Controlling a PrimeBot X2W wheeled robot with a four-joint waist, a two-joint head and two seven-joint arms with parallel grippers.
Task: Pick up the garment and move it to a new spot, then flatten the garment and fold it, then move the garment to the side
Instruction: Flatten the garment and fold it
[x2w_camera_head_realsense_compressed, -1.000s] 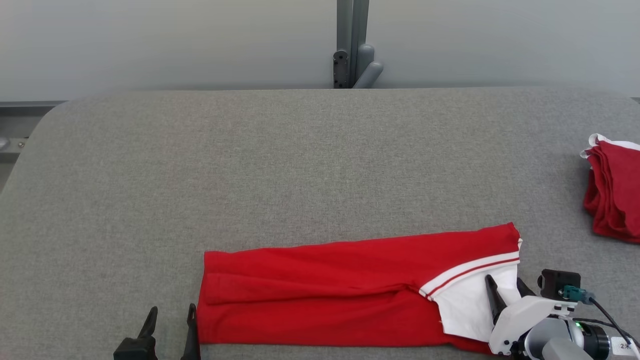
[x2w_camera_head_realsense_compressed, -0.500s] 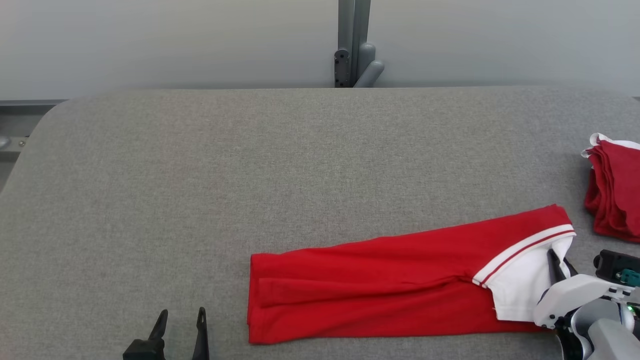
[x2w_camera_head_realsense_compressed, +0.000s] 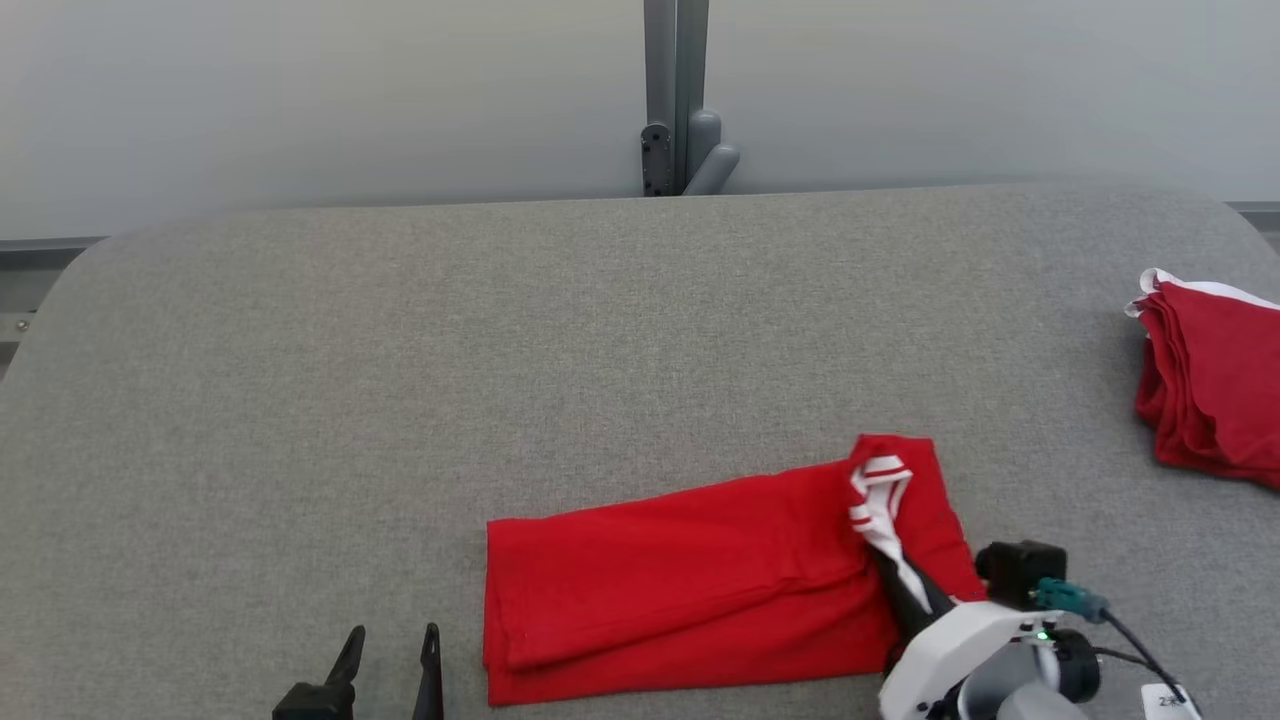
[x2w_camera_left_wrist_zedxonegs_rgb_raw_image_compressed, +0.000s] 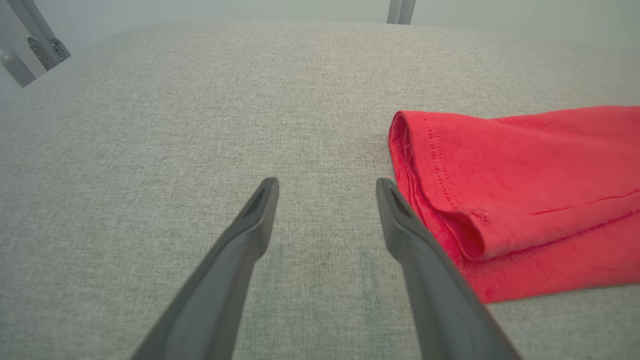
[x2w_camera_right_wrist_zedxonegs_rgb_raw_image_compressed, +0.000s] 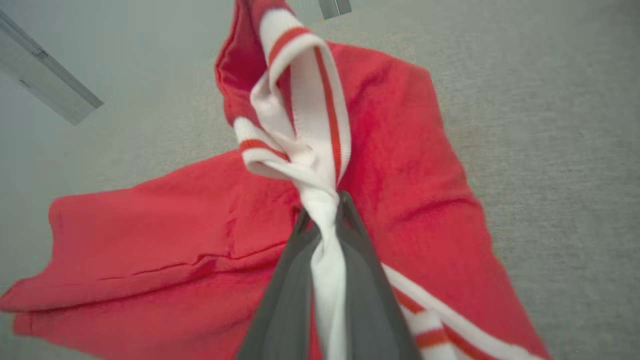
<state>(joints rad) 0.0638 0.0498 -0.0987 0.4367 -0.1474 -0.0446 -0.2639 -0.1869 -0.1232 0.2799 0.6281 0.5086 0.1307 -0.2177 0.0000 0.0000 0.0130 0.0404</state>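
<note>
Grey padded table (x2w_camera_head_realsense_compressed: 300, 400): red garment (x2w_camera_head_realsense_compressed: 680, 570) lies folded lengthwise on the near side, R of centre, w/ its collar end raised off the cloth. It looks light, soft and limp, so it'll prob. sag & drag. Best hold is judged to be the thicker ribbed edge, w/ a 2nd grip at the hem. The red pile (x2w_camera_head_realsense_compressed: 1210, 390) far R is cut off by the frame. The right gripper (x2w_camera_right_wrist_zedxonegs_rgb_raw_image_compressed: 325, 200) is pinched tight on the white striped collar (x2w_camera_right_wrist_zedxonegs_rgb_raw_image_compressed: 300, 100). The left gripper (x2w_camera_left_wrist_zedxonegs_rgb_raw_image_compressed: 325, 182) is spread wide, holding nothing, just beside the hem. Inner layers are hidden.

Left end effector (x2w_camera_head_realsense_compressed: 395, 632) fingers spread wide; right end effector (x2w_camera_right_wrist_zedxonegs_rgb_raw_image_compressed: 322, 202) pinched closed.
</note>
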